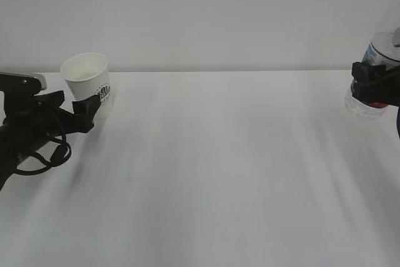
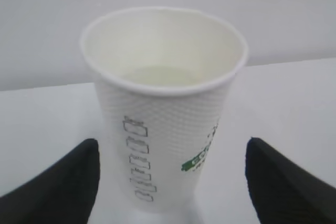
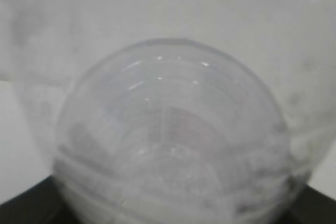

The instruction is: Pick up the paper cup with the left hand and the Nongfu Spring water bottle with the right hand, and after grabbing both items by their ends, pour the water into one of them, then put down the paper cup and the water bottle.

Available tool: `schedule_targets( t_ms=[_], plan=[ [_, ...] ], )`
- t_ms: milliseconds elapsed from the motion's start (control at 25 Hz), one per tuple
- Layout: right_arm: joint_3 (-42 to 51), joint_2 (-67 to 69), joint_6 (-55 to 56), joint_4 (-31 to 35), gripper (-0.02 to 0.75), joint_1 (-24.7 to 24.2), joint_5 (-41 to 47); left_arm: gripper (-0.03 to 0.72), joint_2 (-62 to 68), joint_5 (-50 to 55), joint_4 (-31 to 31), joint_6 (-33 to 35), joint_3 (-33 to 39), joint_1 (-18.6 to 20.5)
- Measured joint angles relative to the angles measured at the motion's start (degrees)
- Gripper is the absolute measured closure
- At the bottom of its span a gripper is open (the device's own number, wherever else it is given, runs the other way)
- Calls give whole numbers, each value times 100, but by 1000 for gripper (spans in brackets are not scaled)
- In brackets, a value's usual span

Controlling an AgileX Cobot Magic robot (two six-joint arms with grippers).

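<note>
The white paper cup [image 1: 87, 82] stands upright on the table at the far left, with a little clear water [image 2: 165, 74] in its bottom. My left gripper [image 1: 92, 105] is open around the cup's lower part. In the left wrist view its black fingers [image 2: 63, 182] sit on both sides of the paper cup [image 2: 163, 145] with a gap on each side. At the far right edge my right gripper [image 1: 375, 85] is shut on the lower body of the clear water bottle [image 1: 381, 48], which is partly cut off by the frame. The bottle [image 3: 168, 140] fills the right wrist view.
The white table [image 1: 219, 173] stretches between the two arms, with a plain pale wall behind it. Black cables [image 1: 44, 154] hang from the left arm near the table's left edge.
</note>
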Motion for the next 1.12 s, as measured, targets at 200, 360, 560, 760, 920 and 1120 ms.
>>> schedule_targets(
  t_ms=[200, 360, 560, 760, 920, 1120],
  plan=[
    [0, 0, 0, 0, 246, 0, -13, 59, -449, 0, -11, 184, 317, 0],
    [0, 0, 0, 0, 246, 0, -13, 62, -774, 0, -20, 203, 624, 0],
    [0, 0, 0, 0, 246, 0, -13, 66, -1276, 0, -23, 214, 1076, 0],
    [0, 0, 0, 0, 246, 0, -13, 73, -1809, 0, -258, 513, 1340, 0],
    [0, 0, 0, 0, 246, 0, -13, 83, -2144, 0, -718, 639, 1375, 0],
    [0, 0, 49, -13, 246, 0, -13, 107, -2379, 0, -1254, 755, 1375, 12]
  ],
)
